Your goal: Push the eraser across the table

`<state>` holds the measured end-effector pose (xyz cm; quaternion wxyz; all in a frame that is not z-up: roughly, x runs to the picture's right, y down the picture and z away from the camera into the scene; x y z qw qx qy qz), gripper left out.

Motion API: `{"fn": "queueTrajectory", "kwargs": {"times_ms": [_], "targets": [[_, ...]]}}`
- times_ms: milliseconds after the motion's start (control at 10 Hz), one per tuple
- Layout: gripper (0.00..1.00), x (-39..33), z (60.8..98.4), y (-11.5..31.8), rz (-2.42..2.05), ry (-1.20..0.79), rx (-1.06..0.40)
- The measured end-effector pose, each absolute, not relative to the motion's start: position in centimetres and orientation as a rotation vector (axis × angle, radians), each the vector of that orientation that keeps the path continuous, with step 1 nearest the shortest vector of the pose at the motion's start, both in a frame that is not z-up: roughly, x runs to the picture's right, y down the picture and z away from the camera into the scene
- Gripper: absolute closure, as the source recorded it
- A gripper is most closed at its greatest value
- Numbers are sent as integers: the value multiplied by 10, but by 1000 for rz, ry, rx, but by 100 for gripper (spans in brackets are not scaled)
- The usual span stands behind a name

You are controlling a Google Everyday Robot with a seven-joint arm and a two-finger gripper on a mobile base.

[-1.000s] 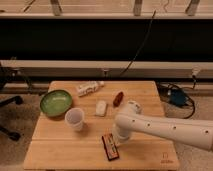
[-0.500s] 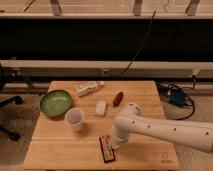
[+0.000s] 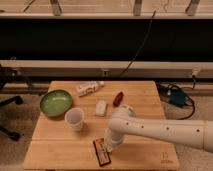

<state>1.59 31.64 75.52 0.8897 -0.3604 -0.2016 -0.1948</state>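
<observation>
The eraser, a flat black block with red-orange markings, lies near the table's front edge, left of centre. The gripper sits just at its right side. Beyond stand a cup, green bowl, a white oblong and a dark red one.

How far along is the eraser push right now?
Done: the arm has reached down and the tool is at the eraser, apparently touching its right edge. In hand: the push itself, with the eraser lying near the front edge of the table. Left: nearly all the travel, since the eraser sits far from the left side and from the cup.
</observation>
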Motion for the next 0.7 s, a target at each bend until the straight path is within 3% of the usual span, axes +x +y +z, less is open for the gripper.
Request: {"fn": "queueTrajectory", "kwargs": {"times_ms": [700], "targets": [[100,-28,737,332,-496,-483,-759]]}}
